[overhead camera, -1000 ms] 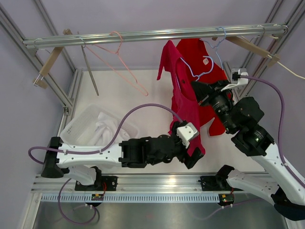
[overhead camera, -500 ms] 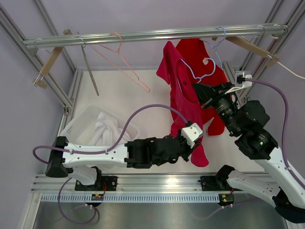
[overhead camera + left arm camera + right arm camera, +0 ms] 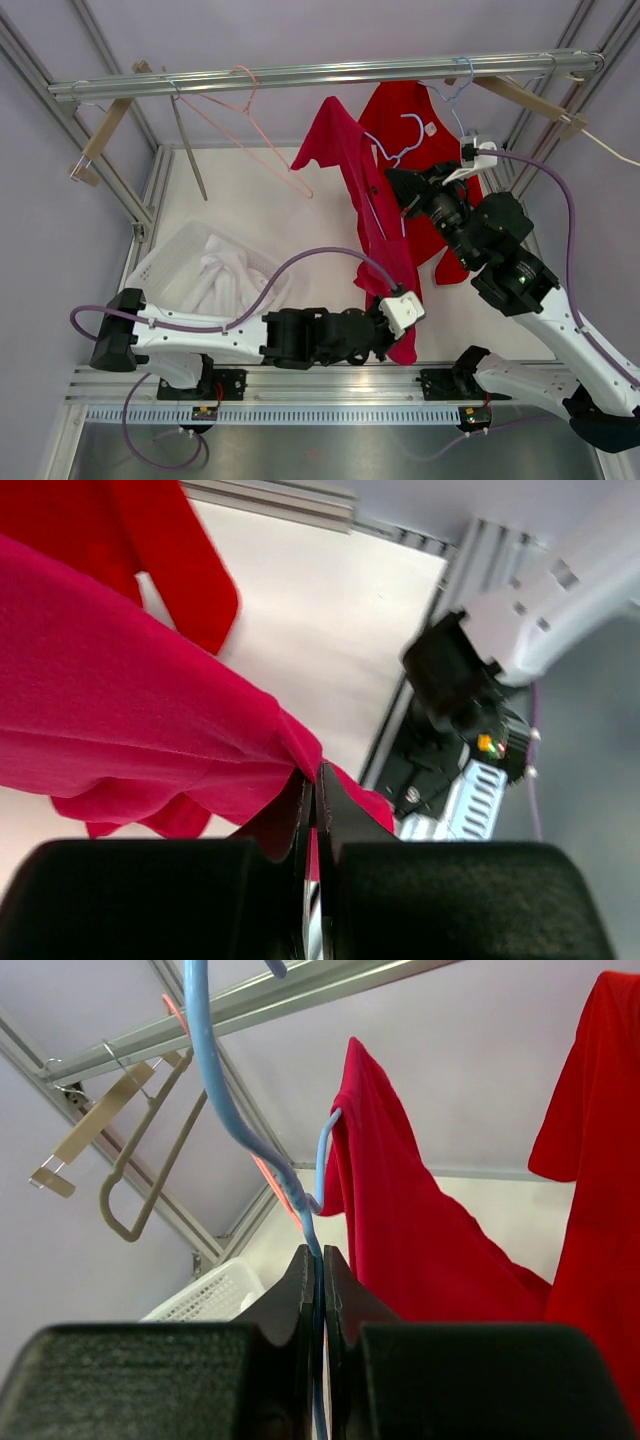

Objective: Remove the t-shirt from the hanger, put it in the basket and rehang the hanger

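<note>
T-shirt hem pinched in closed left end effector — right end effector clamps blue hanger.

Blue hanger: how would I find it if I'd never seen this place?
Look along the metal rail at the top, toward its right end. The blue hanger hangs there, thin light-blue wire. It carries a red t-shirt; the pink hanger further left is bare.

white basket: holds white cloth | pink hanger: on rail | table: white
</note>
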Robot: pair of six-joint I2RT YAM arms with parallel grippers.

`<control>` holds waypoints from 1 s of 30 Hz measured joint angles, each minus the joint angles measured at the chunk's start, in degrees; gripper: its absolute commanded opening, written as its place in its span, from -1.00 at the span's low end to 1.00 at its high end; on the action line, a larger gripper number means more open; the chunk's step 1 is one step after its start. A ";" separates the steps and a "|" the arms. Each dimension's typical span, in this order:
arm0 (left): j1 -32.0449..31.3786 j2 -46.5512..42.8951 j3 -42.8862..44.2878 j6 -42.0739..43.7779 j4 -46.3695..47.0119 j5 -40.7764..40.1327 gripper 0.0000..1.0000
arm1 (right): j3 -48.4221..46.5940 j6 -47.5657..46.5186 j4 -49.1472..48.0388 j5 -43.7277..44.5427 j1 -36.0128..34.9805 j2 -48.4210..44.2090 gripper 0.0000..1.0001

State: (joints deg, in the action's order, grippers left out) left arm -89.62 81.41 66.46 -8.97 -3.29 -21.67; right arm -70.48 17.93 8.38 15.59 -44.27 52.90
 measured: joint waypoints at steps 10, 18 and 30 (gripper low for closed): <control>-4.11 -0.20 -5.53 -3.32 4.39 3.78 -1.00 | -4.33 -2.91 -7.34 5.38 -0.02 7.80 -1.00; -4.35 4.26 -5.73 -4.72 7.61 5.62 -1.00 | -5.57 1.60 -8.39 0.59 6.25 12.46 -1.00; -6.69 -10.80 -8.70 0.04 -3.74 -8.68 -1.00 | -0.57 4.31 -3.06 -13.81 9.53 -9.01 -1.00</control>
State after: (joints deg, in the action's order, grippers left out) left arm -96.31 70.61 57.76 -8.93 -7.03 -30.35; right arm -71.05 22.24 5.32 1.78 -34.74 43.90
